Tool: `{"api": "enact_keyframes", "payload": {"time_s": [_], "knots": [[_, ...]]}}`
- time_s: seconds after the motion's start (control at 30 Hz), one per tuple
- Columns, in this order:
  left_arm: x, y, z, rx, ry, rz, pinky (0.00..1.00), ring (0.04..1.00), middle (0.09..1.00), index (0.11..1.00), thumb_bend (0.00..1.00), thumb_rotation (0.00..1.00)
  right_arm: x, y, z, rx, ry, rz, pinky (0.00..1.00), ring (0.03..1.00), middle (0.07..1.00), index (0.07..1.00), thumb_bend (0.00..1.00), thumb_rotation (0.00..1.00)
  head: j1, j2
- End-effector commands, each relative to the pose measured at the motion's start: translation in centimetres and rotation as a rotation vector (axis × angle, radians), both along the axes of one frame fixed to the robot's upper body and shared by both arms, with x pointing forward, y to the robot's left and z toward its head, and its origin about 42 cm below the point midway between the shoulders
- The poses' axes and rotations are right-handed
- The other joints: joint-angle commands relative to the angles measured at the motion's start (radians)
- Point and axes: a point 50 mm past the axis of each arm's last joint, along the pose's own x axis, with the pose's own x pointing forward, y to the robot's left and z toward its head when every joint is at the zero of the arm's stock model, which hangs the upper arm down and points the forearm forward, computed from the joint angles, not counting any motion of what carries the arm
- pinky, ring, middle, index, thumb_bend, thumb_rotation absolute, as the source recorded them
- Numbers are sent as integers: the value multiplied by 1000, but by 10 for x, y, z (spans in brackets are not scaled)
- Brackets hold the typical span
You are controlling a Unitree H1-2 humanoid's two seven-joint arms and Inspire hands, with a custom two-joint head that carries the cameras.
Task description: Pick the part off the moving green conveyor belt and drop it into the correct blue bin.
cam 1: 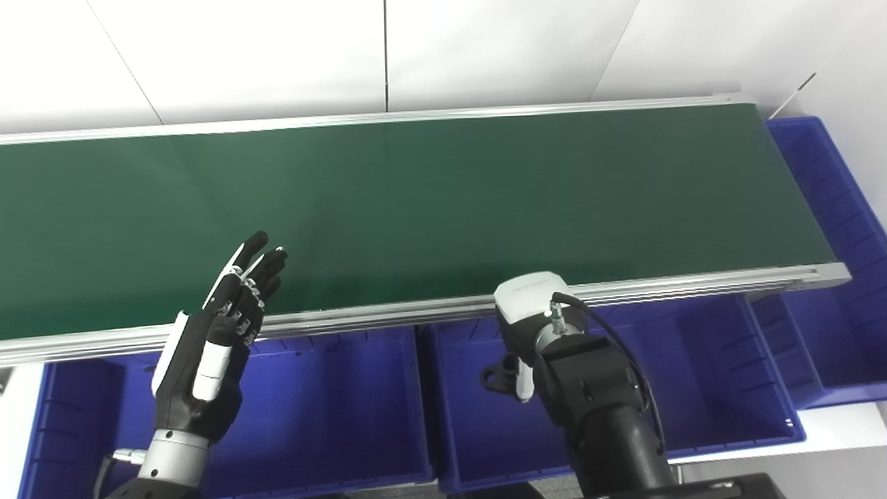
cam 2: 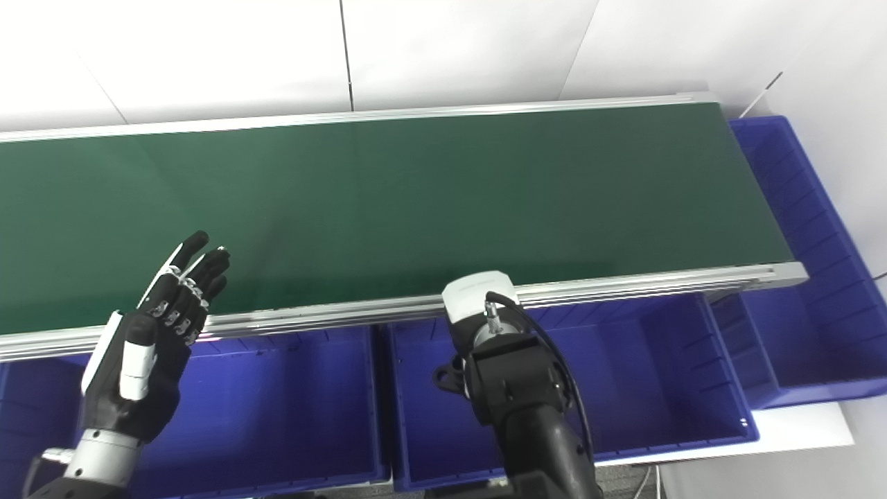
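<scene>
The left robot hand [cam 1: 208, 346] is raised over the near rail of the conveyor, palm turned inward, its fingers [cam 1: 260, 267] stretched out and a little apart, tips reaching over the near edge of the green conveyor belt [cam 1: 443, 201]. It holds nothing. The right robot hand [cam 1: 530, 333] sits lower, just in front of the near rail — only its white back plate, wrist, a white thumb segment and, at its left side, a small black part with a hole show from above, with a black cable looping off the wrist, so whether its fingers are spread or curled cannot be told.

The belt runs the width of the view, framed by silver aluminium rails, and its surface is bare: no part shows on it anywhere in either view.

Below the near rail stand blue bins side by side (each looks empty as far as can be seen): the left blue bin [cam 1: 332, 409] under the left hand, the middle blue bin [cam 1: 707, 374] beneath the right arm. Another blue bin [cam 1: 831, 208] wraps the belt's right end. Behind is a white panelled wall [cam 1: 277, 55].
</scene>
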Motion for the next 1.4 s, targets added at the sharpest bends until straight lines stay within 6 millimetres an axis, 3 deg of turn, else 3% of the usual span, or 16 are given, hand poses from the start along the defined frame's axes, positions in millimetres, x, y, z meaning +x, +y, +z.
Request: {"api": "enact_keyframes", "payload": {"time_s": [0.0,0.03,0.2,0.27,0.47,0.67,0.7,0.77,0.83,0.87,0.9,0.93,1.03,1.13,1.27,1.37], "knots": [[2,0,6,-3,-34,-14,977,950,904,941,761,832,2,5,12,0,-33,44,174,266,440,640,812,254,-1,-1],[2,0,6,-6,-34,-14,978,948,903,940,762,828,1,5,12,7,-31,47,190,288,444,689,940,400,0,-2],[2,1,5,0,-47,-20,976,942,897,937,745,832,-1,6,16,23,-42,55,193,284,437,754,1000,540,0,-2],[2,1,6,2,-46,-20,973,942,894,931,747,833,-2,7,17,18,-48,68,271,375,511,775,1000,601,7,1],[2,1,5,4,-42,-19,978,944,892,933,758,825,-4,8,20,14,-63,95,454,561,633,767,1000,655,16,3],[4,-5,4,2,-47,-21,977,948,898,935,757,830,-6,2,26,74,-108,81,365,445,525,718,1000,680,16,-4],[4,-6,5,-7,-48,-22,977,947,898,935,757,829,-9,3,30,127,-130,64,359,438,518,710,1000,684,17,-4],[3,-10,7,-24,-56,-28,977,943,893,930,751,817,-18,3,37,251,-165,20,466,601,664,719,1000,681,20,-5],[4,-15,9,-38,-67,-37,973,940,892,928,750,814,-26,2,40,356,-189,-18,521,672,737,721,982,693,17,-10],[4,-17,11,-49,-77,-43,978,943,894,932,753,818,-33,2,41,445,-208,-41,566,703,767,749,994,841,17,-10],[5,-19,14,-57,-88,-50,979,944,894,934,755,820,-40,2,40,538,-230,-66,566,703,764,742,978,823,8,-11],[5,-20,16,-65,-99,-58,976,943,891,932,762,825,-47,3,39,631,-254,-93,568,706,780,778,978,898,6,-10],[9,-26,24,-90,-126,-84,982,943,888,933,759,827,-66,10,33,951,-346,-202,576,727,805,832,946,877,-30,-5],[10,-32,31,-115,-133,-124,974,930,874,919,778,802,-79,17,26,1218,-426,-311,676,799,868,916,912,891,-67,-5],[13,-37,36,-142,-147,-191,960,933,879,919,771,797,-92,21,22,1430,-566,-441,757,841,881,920,928,885,-113,-9],[14,-39,42,-154,-146,-245,954,934,880,920,781,796,-106,25,22,1565,-681,-585,751,824,861,914,930,892,-108,-8]]}}
